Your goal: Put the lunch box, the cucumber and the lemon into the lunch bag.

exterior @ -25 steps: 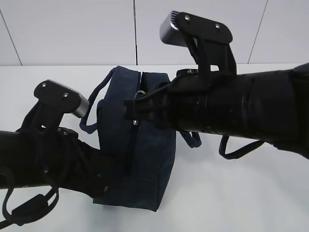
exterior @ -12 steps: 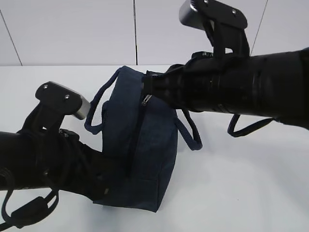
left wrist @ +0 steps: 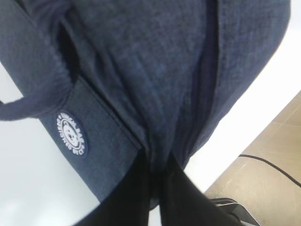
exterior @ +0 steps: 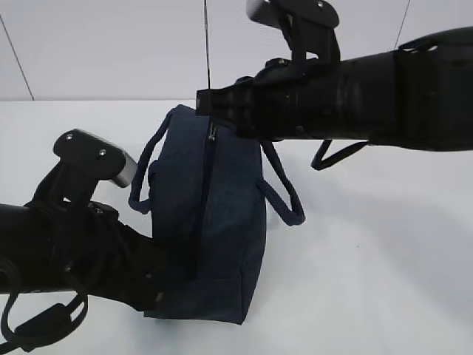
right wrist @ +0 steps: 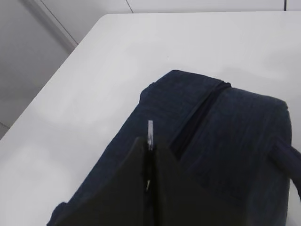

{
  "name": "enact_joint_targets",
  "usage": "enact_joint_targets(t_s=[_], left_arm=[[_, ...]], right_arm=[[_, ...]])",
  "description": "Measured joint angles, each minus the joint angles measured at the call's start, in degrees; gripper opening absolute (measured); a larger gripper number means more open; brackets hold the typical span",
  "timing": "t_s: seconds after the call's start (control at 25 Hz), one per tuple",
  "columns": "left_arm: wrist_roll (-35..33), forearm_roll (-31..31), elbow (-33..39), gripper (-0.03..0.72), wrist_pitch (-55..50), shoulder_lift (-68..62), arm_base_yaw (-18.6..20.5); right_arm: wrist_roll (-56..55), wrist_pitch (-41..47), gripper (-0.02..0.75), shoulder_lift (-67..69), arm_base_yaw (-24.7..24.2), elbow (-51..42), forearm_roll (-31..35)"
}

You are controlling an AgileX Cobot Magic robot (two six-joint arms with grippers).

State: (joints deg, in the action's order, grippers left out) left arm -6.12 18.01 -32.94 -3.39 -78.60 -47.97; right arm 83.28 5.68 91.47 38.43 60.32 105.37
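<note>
The dark navy lunch bag [exterior: 225,214] stands on the white table, its zipper line running along the top from near end to far end. My left gripper [left wrist: 157,157] is shut on a fold of the bag's fabric at its near end, beside the white round logo [left wrist: 71,133]. My right gripper [right wrist: 149,141] is shut on the zipper's metal ring pull [right wrist: 150,128] at the bag's far top corner [exterior: 210,122]. Two looped handles [exterior: 284,194] hang at the sides. The lunch box, the cucumber and the lemon are out of view.
The white table [exterior: 384,244] extends right of the bag and beyond it toward the wall. In the left wrist view the table's near edge [left wrist: 235,136] drops to a tan floor with a black cable [left wrist: 273,162].
My right gripper has risen and moved toward the bag's far end with the ring pull in it, drawing the slider along the zipper. The left arm has stayed put.
</note>
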Motion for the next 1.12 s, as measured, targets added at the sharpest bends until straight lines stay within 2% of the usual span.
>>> enact_joint_targets(t_s=[0.28,1.12], left_arm=[[0.0,0.0,0.0,-0.003,-1.03,0.0,0.0],[0.0,0.44,0.0,-0.004,-1.84,0.0,0.0]], right_arm=[[2.18,0.09,0.007,5.9,-0.12,5.74,-0.1],[5.34,-0.11,0.007,18.84,-4.47,18.37,-0.1]])
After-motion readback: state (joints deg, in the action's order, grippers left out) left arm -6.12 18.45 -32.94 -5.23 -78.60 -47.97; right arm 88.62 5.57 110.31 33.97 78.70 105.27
